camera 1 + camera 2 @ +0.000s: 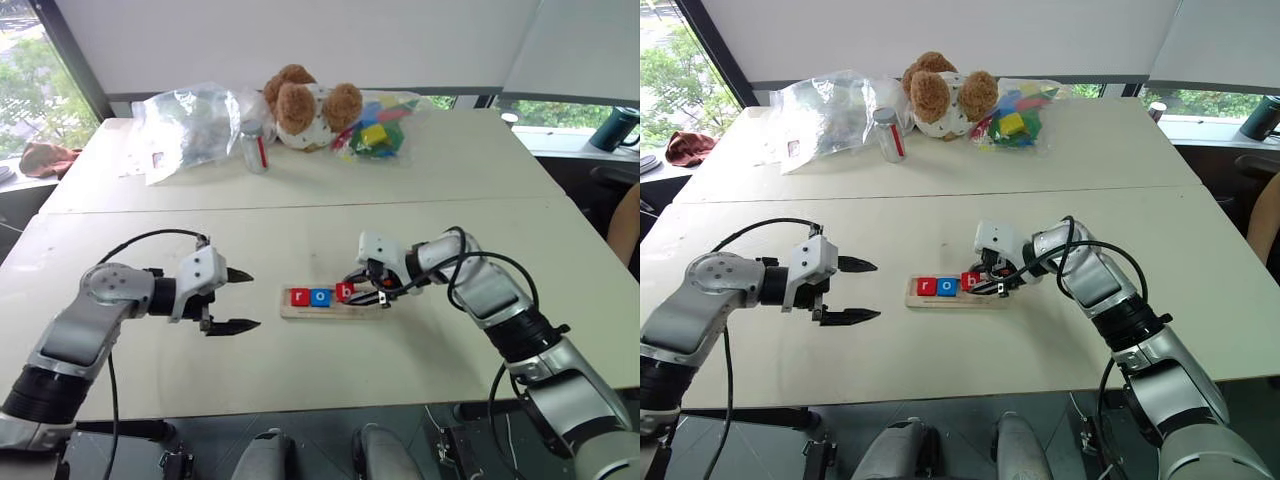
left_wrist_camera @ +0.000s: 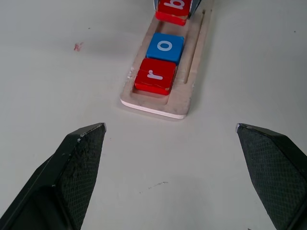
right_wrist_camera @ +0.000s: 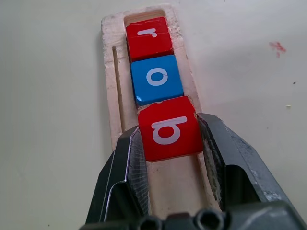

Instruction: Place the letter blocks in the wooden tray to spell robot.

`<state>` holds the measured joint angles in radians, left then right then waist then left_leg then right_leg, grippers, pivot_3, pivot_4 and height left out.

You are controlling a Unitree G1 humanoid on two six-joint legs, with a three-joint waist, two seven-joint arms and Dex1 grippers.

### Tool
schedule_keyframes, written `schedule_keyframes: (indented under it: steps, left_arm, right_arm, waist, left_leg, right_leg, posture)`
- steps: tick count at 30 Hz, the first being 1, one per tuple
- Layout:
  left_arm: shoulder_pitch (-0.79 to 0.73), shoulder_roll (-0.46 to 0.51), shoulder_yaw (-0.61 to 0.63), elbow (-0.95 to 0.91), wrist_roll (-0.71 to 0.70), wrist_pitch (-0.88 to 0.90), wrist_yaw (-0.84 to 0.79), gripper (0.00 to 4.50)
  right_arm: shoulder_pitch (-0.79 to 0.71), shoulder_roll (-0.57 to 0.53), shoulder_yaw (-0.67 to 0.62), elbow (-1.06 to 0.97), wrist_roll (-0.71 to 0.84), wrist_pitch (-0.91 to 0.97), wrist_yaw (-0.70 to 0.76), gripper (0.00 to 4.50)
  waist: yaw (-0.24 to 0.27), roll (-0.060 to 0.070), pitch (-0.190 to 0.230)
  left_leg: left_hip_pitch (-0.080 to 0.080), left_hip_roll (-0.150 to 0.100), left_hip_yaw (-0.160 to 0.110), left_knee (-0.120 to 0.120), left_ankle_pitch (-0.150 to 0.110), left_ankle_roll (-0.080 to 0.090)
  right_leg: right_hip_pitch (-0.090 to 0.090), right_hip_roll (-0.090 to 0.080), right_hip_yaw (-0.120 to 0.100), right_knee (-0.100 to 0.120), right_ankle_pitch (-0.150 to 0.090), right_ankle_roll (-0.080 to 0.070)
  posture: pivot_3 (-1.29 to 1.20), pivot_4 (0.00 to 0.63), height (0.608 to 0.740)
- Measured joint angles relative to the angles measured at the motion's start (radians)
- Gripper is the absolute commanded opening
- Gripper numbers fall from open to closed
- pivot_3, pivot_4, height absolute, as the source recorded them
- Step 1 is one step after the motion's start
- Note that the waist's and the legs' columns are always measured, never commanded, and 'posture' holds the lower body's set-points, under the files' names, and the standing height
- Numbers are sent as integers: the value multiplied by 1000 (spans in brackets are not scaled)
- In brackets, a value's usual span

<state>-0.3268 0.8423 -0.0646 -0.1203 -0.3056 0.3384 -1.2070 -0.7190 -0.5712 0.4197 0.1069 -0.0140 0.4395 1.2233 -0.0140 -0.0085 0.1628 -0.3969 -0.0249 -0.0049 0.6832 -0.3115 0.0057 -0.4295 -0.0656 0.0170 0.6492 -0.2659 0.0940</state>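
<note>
White table: wooden tray, plastic bags, teddy bear, jar

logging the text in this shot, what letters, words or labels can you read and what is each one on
"r": white letter on the red square tile at the end of the pale wooden tray.
"o": white letter on the blue square tile next to it.
"b": white letter on the red square tile held in the right claw, third in the row.
Red label on the small clear jar: too small to read.
Tag on the clear plastic bag: too small to read.
</note>
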Motion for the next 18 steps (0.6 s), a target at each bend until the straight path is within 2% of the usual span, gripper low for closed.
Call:
schedule_keyframes:
  steps: [18]
  left_arm:
    - [0, -20, -2, 10, 19, -16, 17, 4500]
  right_arm:
    - [-1, 73, 17, 34, -14, -11, -29, 1149]
  waist:
    - [0, 0, 0]
  left_leg:
    - [0, 0, 0, 0, 0, 0]
  right_leg:
    - [0, 0, 0, 0, 0, 0]
  posture:
    - [0, 150, 740]
